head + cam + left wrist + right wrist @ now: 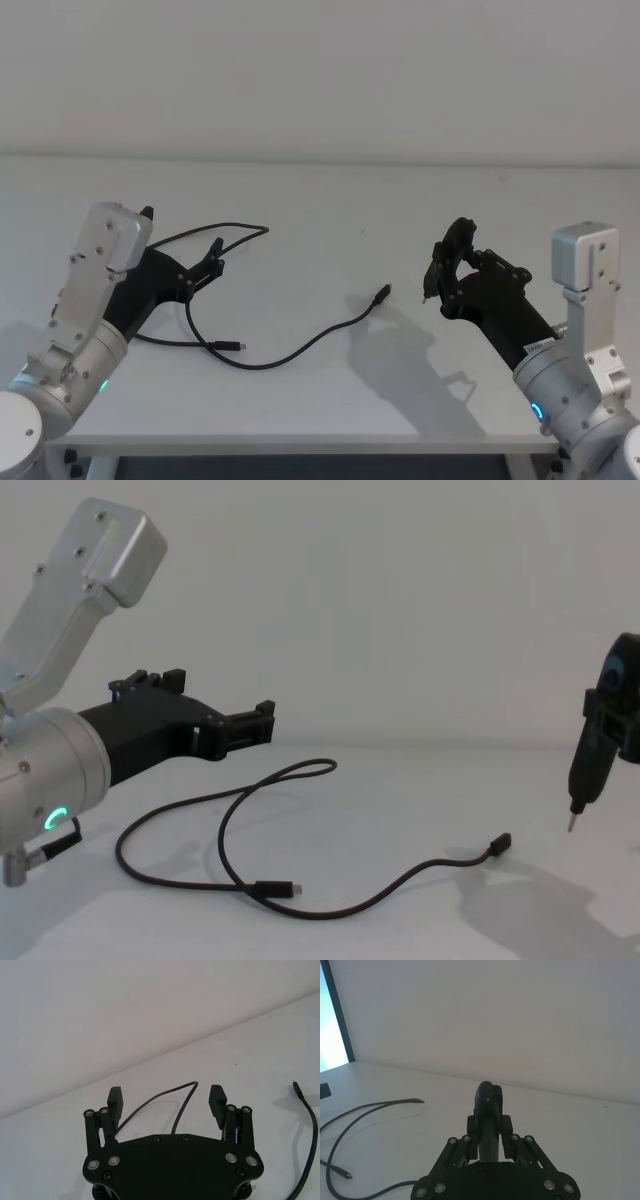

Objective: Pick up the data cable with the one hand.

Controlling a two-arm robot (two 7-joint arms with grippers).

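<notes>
Head above, chest low; table shared

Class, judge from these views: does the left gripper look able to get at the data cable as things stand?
Probably yes: the left gripper is open and hovers just above the data cable loop, with nothing between them on the table.

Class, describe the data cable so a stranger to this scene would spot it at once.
On the white table, look by the open jaws of the left gripper. The data cable lies there: the one long, thin black cord, looped, with a small plug at each end.
</notes>
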